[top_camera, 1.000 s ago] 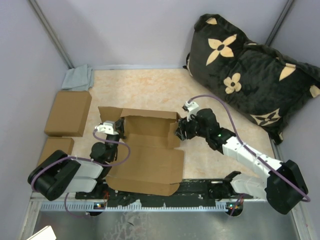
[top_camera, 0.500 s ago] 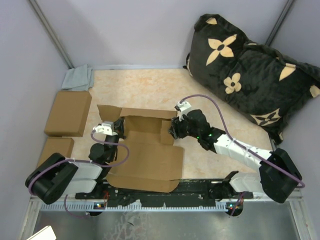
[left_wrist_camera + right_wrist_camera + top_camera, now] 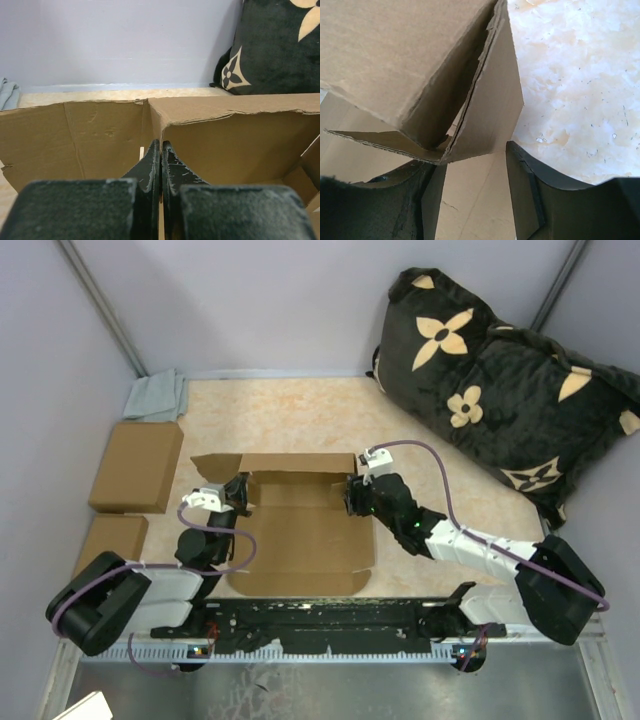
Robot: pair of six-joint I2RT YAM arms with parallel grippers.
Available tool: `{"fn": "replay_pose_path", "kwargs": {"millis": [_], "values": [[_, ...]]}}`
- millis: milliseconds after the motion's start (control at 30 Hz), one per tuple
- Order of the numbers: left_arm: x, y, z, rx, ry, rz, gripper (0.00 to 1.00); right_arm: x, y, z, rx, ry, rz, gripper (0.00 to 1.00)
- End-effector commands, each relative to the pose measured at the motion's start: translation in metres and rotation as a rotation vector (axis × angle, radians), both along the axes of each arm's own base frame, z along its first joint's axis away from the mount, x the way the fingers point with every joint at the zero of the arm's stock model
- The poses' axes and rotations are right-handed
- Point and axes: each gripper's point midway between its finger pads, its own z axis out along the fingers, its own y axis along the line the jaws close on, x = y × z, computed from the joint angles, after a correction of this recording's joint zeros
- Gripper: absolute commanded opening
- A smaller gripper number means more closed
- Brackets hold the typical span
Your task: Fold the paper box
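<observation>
Left gripper (image 3: 160, 150) pinches paper box (image 3: 300, 530) wall tight between fingers; right gripper (image 3: 476, 157), fingers wide astride the side flap, should press it inward squarely.

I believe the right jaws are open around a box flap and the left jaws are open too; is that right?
Not the left: the left wrist view shows the left gripper with jaws shut on the paper box. The right gripper is open around the flap.

No legible text, labels, brands or numbers anywhere.
</observation>
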Motion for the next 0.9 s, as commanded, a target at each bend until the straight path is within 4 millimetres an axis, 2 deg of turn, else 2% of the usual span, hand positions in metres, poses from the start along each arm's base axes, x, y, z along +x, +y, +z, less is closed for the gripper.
{"fn": "replay_pose_path", "kwargs": {"millis": [0, 333, 567, 867], "values": [[-0.014, 0.002, 0.000, -0.040, -0.026, -0.034, 0.00, 0.012, 0.019, 0.051, 0.137, -0.158, 0.032, 0.51], [-0.007, -0.002, -0.003, -0.056, 0.009, -0.033, 0.00, 0.017, 0.021, 0.051, 0.108, -0.157, 0.036, 0.52], [-0.006, -0.006, -0.008, -0.046, 0.039, -0.045, 0.00, 0.028, 0.017, 0.042, 0.043, -0.159, -0.007, 0.55], [-0.003, -0.014, -0.008, -0.049, 0.065, -0.072, 0.00, 0.043, 0.019, 0.049, 0.026, -0.287, -0.017, 0.57]]}}
